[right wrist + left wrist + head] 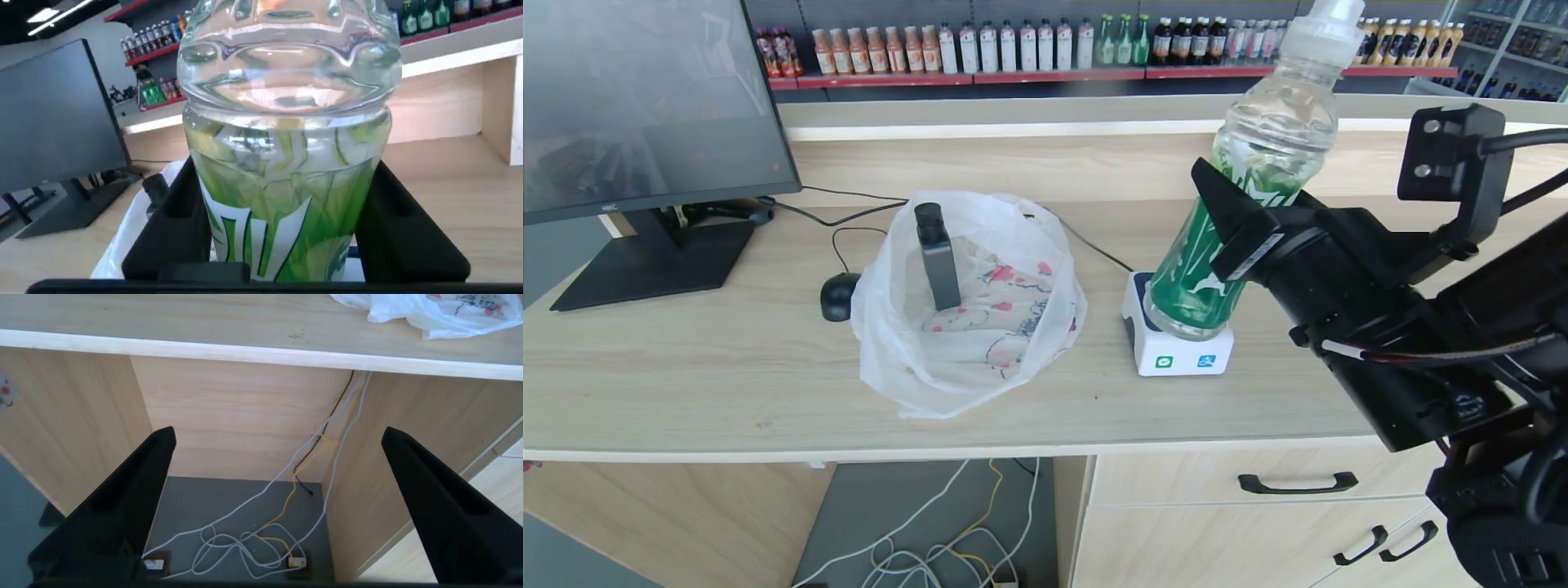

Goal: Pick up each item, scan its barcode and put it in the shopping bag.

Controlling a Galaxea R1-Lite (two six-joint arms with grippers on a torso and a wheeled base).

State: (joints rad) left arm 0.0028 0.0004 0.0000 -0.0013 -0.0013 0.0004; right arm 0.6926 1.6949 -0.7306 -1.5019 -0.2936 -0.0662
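— What is the right claw (1232,214) doing?

— It is clamped on a bottle (1278,122), one black finger on each side of the green label. From the right wrist you see the claw (286,224) gripping the bottle (286,122) across its middle.

— How does the bottle sit?

— Tilted, with the white cap up and leaning toward the robot's right. It is clear above and has a green band below. Its base is over the top of the white scanner (1180,347), a small box on the counter (686,384). Whether base and box touch I cannot tell.

— And the left claw (278,439)?

— Spread wide, with nothing between its fingers. It hangs low in front of the counter's edge, facing the open space underneath, where loose cables (245,539) lie on the floor.

— Where is the shopping bag (886,343)?

— On the counter, near the scanner on the robot's left, with its mouth open. A dark grey container (938,257) stands inside it, leaning slightly.

— Anything else nearby?

— A black mouse (837,296) lies just beside the bag on its left. Beyond it a monitor (645,106) stands at the counter's left end. Drawers (1258,506) with black handles sit under the counter on the right. A shelf (1054,77) of drinks runs along the back wall.
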